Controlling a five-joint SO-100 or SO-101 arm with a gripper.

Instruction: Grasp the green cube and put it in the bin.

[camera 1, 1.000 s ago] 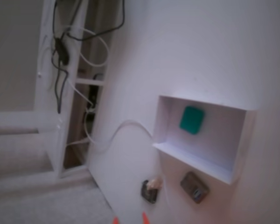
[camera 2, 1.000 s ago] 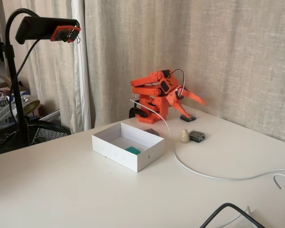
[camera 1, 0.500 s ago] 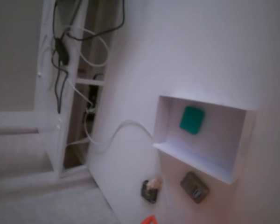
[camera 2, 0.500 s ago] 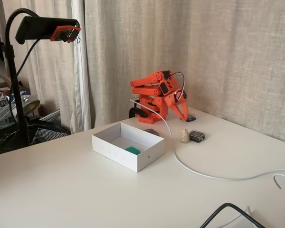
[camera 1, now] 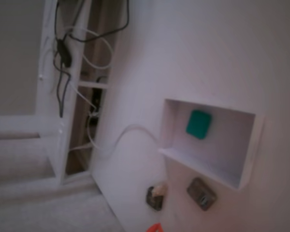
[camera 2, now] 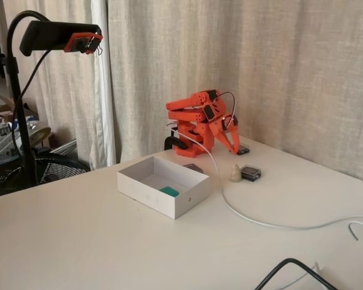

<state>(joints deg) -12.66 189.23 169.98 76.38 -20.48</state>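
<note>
Two fixed views of one white surface (camera 2: 78, 241), one blurred and looking down from above, the other from the side with a beige curtain (camera 2: 260, 66) behind.

In the side view, orange robot arm (camera 2: 196, 118) folded up at the far edge of the surface, gripper (camera 2: 235, 147) pointing down toward the surface, empty. Jaws seemingly pressed together into one narrow point, though too small to tell with certainty. In the blurred view, only an orange tip (camera 1: 155, 227) at the bottom edge.

White bin (camera 2: 163, 185) near the middle of the surface, in front of the arm, well apart from the gripper. Same bin (camera 1: 246, 154) right of centre in the blurred view. Green cube (camera 2: 168, 191) lying flat on the bin floor, close to the near wall in the side view; in the blurred view, green cube (camera 1: 198, 124) in the upper part of the bin, apart from the walls.

Outside the bin, in the blurred view: small dark lump with a tan top (camera 1: 156, 195) and small dark grey rectangular object (camera 1: 201, 194), side by side below the bin. In the side view, tan lump (camera 2: 235, 173) and dark rectangular object (camera 2: 250, 174) just right of the bin, near the gripper.

White cable (camera 2: 254, 219) curving from the arm across the surface to the right edge. Black camera stand (camera 2: 24, 103) with an orange-edged camera (camera 2: 62, 37) at the left.
</note>
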